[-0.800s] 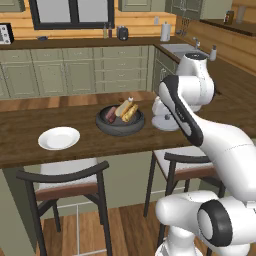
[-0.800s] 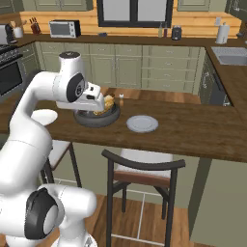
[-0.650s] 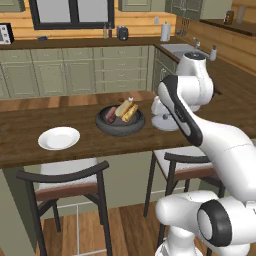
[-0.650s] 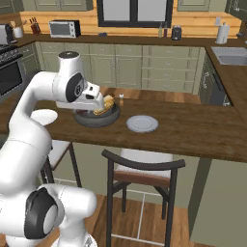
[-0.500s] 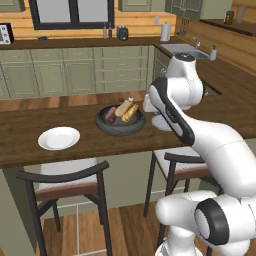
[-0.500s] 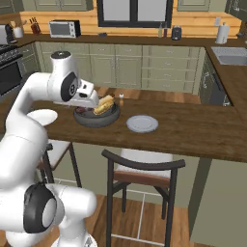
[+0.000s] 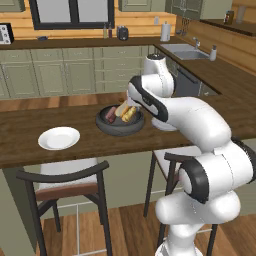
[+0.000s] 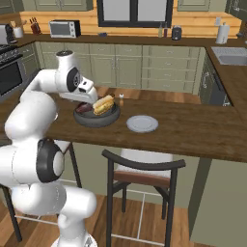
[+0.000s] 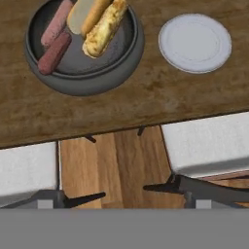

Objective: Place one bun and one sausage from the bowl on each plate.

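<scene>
The claw (image 8: 88, 93) hangs over the near edge of the wooden counter (image 9: 146, 104), and its jaws stand wide apart with nothing between them and nothing touching them. Just ahead of the claw, on the counter, sits the bowl (image 9: 87, 82), dark grey with a thick rim. In it lie two reddish sausages (image 9: 53, 52) side by side on one half, and two golden buns (image 9: 105, 29) leaning together on the other half, one bun partly over the other. Beside the bowl, a little apart from it on the same counter, lies a flat white plate (image 9: 195, 43) with nothing on it. From the left base view a second white plate (image 7: 59, 138) lies on the counter on the bowl's other side, farther from the claw, also bare. Below the claw, under the counter edge, two light-cushioned stools (image 9: 209, 146) stand on the plank floor.
</scene>
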Available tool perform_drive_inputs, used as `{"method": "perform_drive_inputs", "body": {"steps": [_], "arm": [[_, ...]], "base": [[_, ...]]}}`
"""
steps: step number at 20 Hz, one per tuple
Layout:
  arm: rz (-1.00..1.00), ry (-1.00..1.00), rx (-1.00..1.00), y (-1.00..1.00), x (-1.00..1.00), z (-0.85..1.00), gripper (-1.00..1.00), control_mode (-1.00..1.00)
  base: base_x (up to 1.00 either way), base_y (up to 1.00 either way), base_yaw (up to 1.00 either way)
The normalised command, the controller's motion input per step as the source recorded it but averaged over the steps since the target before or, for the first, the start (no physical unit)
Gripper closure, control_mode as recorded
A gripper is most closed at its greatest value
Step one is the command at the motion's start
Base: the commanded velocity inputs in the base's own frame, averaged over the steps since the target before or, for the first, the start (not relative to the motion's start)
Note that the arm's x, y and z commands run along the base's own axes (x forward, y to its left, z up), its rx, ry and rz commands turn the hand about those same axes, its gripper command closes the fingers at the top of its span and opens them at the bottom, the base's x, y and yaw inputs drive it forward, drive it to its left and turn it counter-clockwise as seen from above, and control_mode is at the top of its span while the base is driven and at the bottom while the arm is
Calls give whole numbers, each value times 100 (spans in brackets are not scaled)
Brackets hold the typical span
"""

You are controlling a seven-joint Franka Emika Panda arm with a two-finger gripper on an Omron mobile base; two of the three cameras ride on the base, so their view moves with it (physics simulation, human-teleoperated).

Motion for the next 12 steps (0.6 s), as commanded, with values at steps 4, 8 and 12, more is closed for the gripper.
{"method": "perform_drive_inputs", "body": {"steps": [4, 8, 12], "arm": [[4, 26, -2, -13, 95, -18, -100, -100], [-1, 11, 0, 0, 18, -35, -100, -100], [-2, 0, -3, 0, 36, -59, -100, -100]], "base": [[0, 0, 0], [0, 0, 0], [0, 0, 0]]}}
